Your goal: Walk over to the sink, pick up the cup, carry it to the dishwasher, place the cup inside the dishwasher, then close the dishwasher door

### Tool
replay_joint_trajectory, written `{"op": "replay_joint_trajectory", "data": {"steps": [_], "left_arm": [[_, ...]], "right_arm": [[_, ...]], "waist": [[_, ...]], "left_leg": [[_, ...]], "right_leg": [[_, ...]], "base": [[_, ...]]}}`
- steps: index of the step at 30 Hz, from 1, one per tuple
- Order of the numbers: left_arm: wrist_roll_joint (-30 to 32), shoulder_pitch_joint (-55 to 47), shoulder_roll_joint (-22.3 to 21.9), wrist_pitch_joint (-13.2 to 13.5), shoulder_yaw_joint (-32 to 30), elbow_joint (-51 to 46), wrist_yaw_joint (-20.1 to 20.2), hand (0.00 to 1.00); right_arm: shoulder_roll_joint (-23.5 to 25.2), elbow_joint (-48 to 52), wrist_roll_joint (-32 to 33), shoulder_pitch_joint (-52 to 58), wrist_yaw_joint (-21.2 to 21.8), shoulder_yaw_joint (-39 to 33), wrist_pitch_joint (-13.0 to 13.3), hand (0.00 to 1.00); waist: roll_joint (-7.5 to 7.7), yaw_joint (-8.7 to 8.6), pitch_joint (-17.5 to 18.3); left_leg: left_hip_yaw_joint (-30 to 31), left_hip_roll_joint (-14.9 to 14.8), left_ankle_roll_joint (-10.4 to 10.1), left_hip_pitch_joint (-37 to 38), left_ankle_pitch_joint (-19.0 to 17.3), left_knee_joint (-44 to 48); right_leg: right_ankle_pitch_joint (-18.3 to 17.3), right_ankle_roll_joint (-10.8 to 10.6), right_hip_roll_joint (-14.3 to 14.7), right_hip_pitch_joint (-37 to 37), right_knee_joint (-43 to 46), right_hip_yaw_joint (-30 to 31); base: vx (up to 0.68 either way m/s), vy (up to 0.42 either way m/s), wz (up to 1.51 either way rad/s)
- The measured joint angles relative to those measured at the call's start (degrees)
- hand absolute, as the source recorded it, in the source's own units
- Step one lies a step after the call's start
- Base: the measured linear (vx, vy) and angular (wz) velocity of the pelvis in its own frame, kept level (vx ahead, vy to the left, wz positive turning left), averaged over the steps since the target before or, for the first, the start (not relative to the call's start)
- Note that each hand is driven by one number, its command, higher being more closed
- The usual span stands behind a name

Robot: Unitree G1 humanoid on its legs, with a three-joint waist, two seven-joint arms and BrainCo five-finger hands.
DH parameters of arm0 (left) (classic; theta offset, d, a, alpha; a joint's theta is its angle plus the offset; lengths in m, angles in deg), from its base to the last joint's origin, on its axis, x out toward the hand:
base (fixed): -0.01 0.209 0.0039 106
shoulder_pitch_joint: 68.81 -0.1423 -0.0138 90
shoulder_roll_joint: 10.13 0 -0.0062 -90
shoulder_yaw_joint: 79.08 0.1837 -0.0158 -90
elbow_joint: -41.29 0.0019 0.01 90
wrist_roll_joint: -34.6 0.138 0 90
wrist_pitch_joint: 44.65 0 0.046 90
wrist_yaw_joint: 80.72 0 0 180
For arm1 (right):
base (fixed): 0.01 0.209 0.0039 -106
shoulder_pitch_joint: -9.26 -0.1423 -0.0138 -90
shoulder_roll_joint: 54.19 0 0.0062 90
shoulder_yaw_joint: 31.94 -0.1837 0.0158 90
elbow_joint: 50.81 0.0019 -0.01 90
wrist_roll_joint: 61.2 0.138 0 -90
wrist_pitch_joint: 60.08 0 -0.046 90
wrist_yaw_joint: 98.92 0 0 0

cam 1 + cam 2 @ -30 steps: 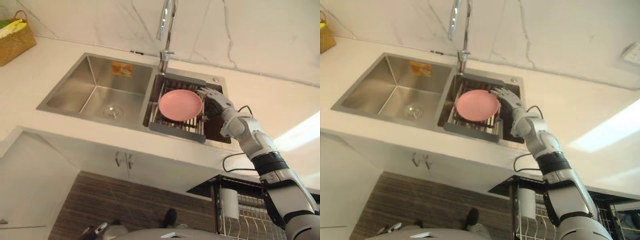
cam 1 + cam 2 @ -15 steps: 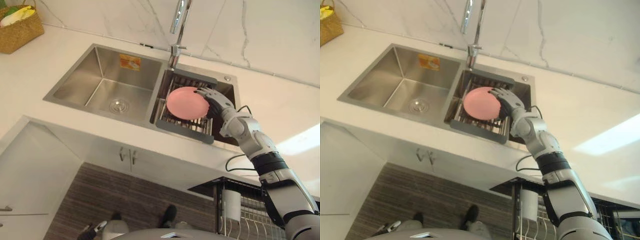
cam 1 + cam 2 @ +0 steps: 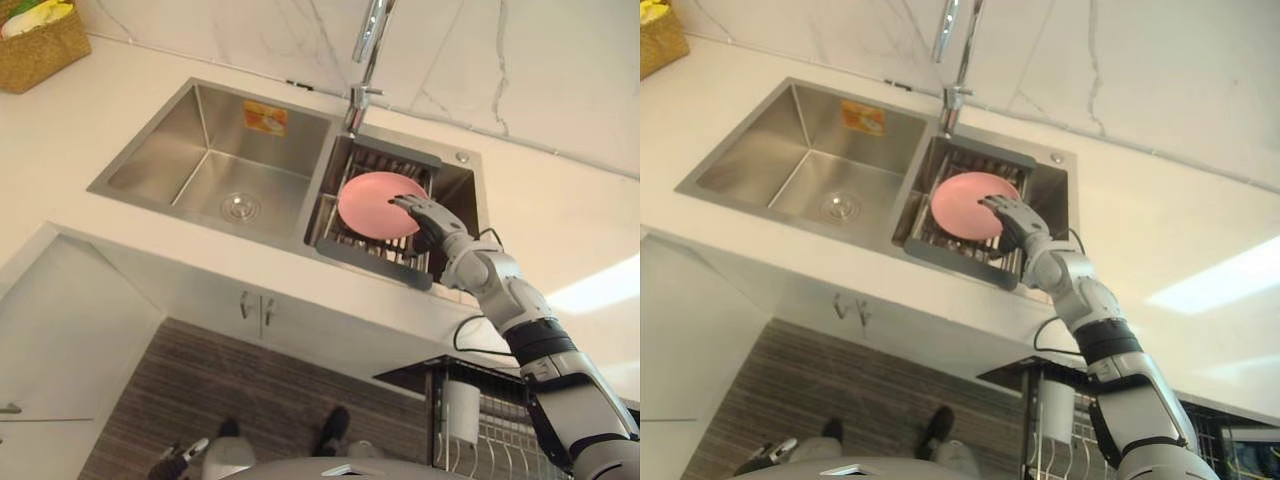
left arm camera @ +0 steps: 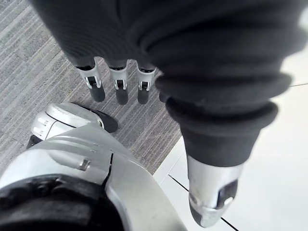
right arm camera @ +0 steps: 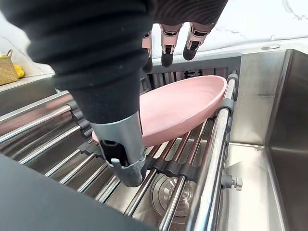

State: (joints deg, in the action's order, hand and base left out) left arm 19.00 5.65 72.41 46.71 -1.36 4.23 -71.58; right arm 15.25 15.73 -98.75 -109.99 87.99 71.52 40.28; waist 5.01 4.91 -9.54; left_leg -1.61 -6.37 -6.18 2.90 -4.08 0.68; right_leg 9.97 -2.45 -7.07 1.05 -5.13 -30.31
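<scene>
- A pink plate point(image 3: 372, 200) is the dish in the sink point(image 3: 150, 165). It lies tilted on a rack of steel bars point(image 3: 372, 262) set across the right basin.
- In the right wrist view the plate's far rim sits against one of the rack's side bars, and its underside rests on the cross bars.
- The right hand point(image 3: 428, 218) reaches in from the right, over the plate's right edge. Its fingers point(image 5: 166, 52) are stretched out straight above the plate, and its thumb point(image 5: 121, 155) hangs down in front of the near rim, so the hand is spread wide with the plate's edge between fingers and thumb. I cannot tell whether any fingertip touches the plate.
- The left basin, beside the rack, shows a round drain point(image 3: 240, 207) in its floor and an orange sticker point(image 3: 264, 118) on its back wall.
- A chrome faucet point(image 3: 366, 55) rises from the back rim between the two basins.
- A woven basket point(image 3: 40, 42) stands on the white counter point(image 3: 560, 235), well to the left of the sink.
- At lower right, below the counter, there is a wire rack point(image 3: 490, 435) in a dark frame.
- The left hand point(image 4: 118, 85) hangs over the grey striped floor point(image 4: 29, 72), its fingers straight and loose, holding nothing.
</scene>
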Motion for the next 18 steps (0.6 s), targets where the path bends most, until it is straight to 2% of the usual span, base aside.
{"op": "replay_joint_trajectory", "data": {"steps": [11, 18], "left_arm": [[-0.18, 0.06, 0.68, 0.05, 0.06, -0.62, -0.01, 0.00], [-0.58, 0.09, 1.39, 0.08, 0.07, -0.63, 0.01, 0.00]], "right_arm": [[0.01, -0.01, -3.46, 1.08, -3.82, 1.86, -0.01, 0.00], [0.01, -0.23, -5.17, 1.08, -4.53, 2.16, -0.08, 0.00]], "waist": [[0.19, 0.30, -0.81], [0.23, 1.02, -0.83]], "left_leg": [[0.02, -0.01, 0.03, -0.33, -0.05, 0.05], [0.17, 0.01, 0.04, -0.76, -0.05, 0.09]], "right_leg": [[-0.02, -0.01, 0.07, 0.29, 0.01, 0.04], [0.01, 0.02, 0.13, 0.88, 0.02, 0.04]], "base": [[0.00, 0.000, 0.00], [0.00, 0.000, 0.00]]}}
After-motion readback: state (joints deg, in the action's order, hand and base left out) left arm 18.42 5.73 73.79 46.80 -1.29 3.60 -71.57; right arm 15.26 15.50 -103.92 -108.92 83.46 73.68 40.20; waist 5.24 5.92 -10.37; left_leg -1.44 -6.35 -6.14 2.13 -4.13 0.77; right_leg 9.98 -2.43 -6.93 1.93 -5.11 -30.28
